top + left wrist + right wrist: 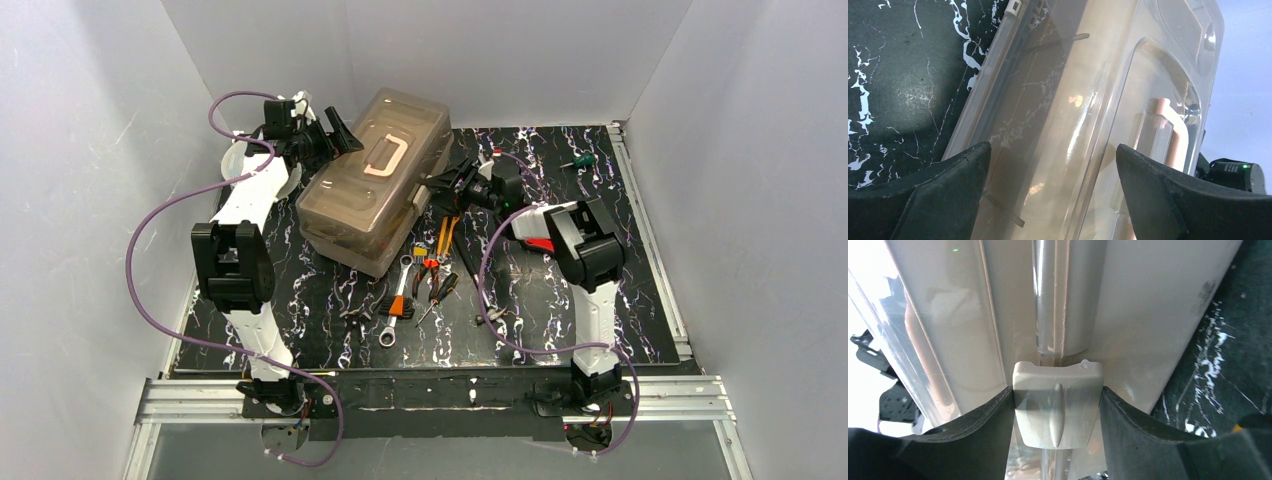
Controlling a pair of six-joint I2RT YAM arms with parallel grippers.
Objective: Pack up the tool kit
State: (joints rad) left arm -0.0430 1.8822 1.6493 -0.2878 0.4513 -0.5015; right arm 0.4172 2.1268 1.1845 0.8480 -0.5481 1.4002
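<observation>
The tool kit's tan toolbox (375,180) lies closed on the mat, its smoky lid (1073,100) and cream handle (388,155) facing up. My left gripper (340,130) is open at the box's far left end, its fingers straddling the lid (1053,150) without touching it. My right gripper (440,185) is at the box's right side. In the right wrist view the right gripper (1057,392) is shut on the cream latch (1058,410), with both fingers pressed against the latch's sides. Loose tools lie in front of the box: a wrench (398,300) and orange pliers (440,245).
A green-handled screwdriver (578,160) lies at the back right of the black marbled mat (540,320). A red tool (540,243) shows under the right arm. White walls close in the left, back and right sides.
</observation>
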